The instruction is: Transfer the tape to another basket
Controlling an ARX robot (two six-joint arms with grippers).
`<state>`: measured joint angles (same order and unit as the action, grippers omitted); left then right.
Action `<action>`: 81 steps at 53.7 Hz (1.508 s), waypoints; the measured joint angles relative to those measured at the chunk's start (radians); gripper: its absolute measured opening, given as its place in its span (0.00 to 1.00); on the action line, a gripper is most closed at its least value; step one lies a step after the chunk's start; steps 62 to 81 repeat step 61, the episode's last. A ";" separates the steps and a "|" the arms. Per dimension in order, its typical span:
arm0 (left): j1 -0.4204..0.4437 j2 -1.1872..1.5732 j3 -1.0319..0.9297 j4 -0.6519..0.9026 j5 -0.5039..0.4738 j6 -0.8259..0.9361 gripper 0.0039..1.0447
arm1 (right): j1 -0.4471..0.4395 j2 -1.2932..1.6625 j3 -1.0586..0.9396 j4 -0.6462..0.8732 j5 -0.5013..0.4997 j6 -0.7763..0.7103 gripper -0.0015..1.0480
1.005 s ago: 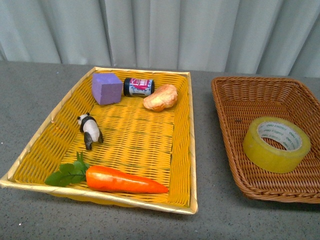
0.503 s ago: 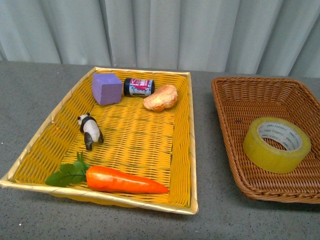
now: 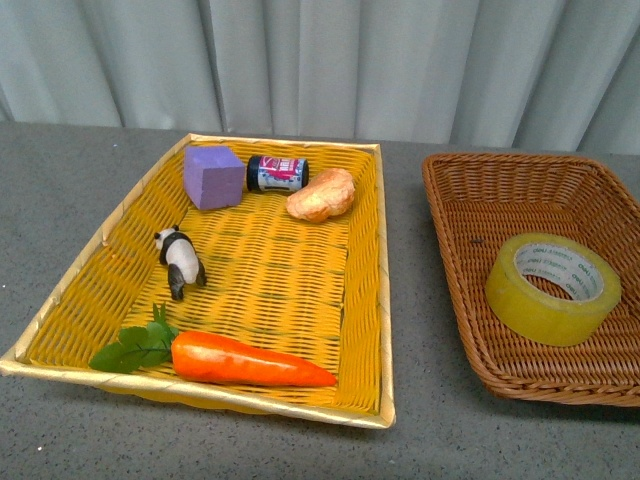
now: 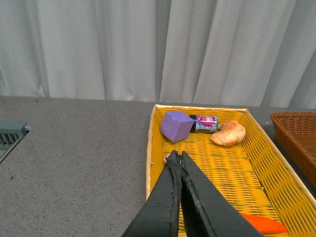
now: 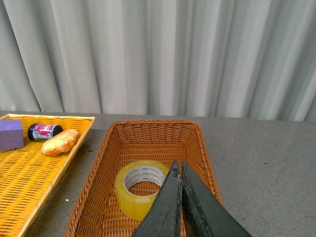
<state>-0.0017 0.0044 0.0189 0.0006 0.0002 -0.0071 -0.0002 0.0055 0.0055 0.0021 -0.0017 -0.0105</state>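
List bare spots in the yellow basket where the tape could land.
Biggest free patch in the yellow basket: middle weave, right of the panda, between bread and carrot. Back row is crowded: purple block, small jar, bread. Tape sits in the brown basket.

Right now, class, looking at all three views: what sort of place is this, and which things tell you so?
Probably a staged robot test bench, not a home. A plain grey table backed by a pale curtain holds only two baskets: a yellow basket of toy props and a brown wicker basket with a tape.

Brown basket (image 3: 470, 215) cut off at right edge, front view
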 joint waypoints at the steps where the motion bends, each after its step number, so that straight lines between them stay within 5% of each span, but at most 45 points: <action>1: 0.000 0.000 0.000 0.000 0.000 0.000 0.04 | 0.000 0.000 0.000 0.000 0.000 0.000 0.01; 11: 0.000 0.000 0.000 0.000 0.000 -0.001 0.05 | 0.000 0.000 0.000 0.000 0.000 0.000 0.06; 25: 0.000 0.000 0.000 0.000 0.000 0.000 0.59 | 0.000 0.000 0.000 0.000 0.000 0.000 0.59; 37: 0.000 0.000 0.000 0.000 0.000 0.000 0.95 | 0.000 0.000 0.000 0.000 0.000 0.001 0.93; 81: 0.000 0.000 0.000 0.000 0.000 0.002 0.94 | 0.000 0.000 0.000 0.000 0.000 0.001 0.91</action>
